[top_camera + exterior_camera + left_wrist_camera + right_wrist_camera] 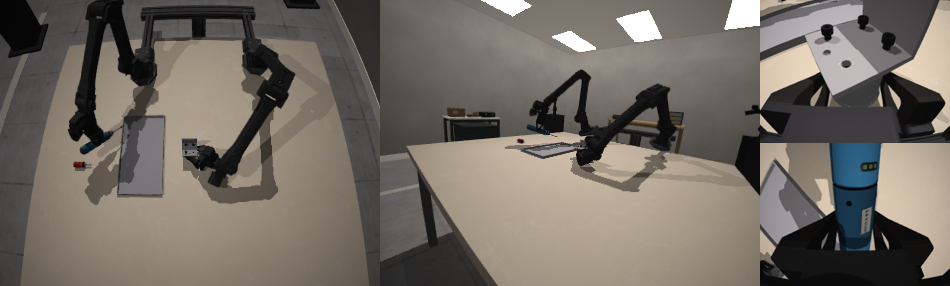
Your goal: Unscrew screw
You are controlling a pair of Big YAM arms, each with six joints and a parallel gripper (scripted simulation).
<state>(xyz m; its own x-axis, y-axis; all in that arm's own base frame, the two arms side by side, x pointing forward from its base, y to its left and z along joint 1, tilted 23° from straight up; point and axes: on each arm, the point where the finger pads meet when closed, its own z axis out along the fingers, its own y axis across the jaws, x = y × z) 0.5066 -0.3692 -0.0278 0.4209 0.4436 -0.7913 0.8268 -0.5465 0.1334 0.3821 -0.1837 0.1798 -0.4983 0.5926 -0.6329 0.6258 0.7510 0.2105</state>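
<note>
Risk entry: one electric screwdriver (91, 146) (536, 129) (855, 162), tilted, gripped in our right gripper (101, 138) (541, 128) (855, 214), might strike the bracket (189, 144) (852, 51) if misaligned, tipping the joint module (859, 96) our left gripper (198, 155) (585, 148) (855, 71) clasps.

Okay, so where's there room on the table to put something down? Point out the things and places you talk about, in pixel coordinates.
Past the tray's (150, 167) (550, 150) (792, 29) (773, 203) short end farthest from the arm bases. Crowded: the tray's screwdriver (89, 147) (535, 129) (855, 168) side, with the red-and-black item (78, 164) (520, 141), and around the joint module (859, 96).
</note>
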